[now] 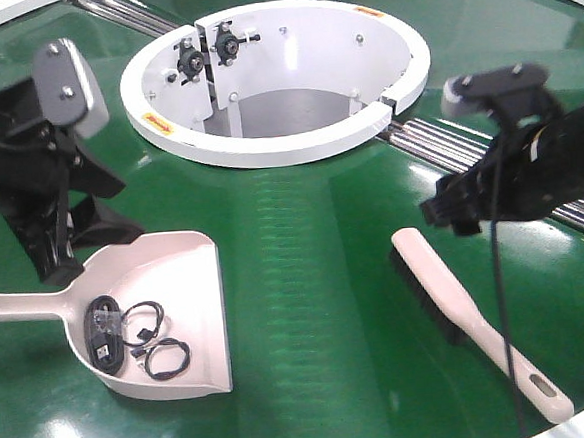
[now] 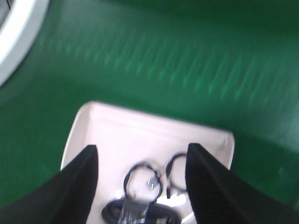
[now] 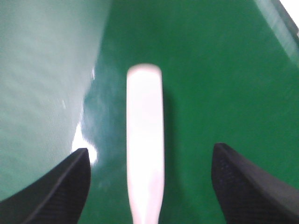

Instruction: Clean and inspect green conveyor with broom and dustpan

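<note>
Front view is bright, with even overhead light and sharp focus. The glossy green conveyor (image 1: 316, 277) throws soft white glare patches along the bottom edge and far right. Short soft shadows sit beside the dustpan (image 1: 181, 277) and under the broom (image 1: 447, 278). Both wrist views are soft. Left wrist: belt ribbing smeared into streaks, cables (image 2: 140, 179) blurred. Right wrist: broom blown out near-white with fuzzy edges, hot glare spot to its left, pale sheen over the left third. Jaws are dark with little detail.

Dustpan (image 1: 180, 269) and broom (image 1: 460, 295) well apart on green conveyor (image 1: 315, 267)
</note>
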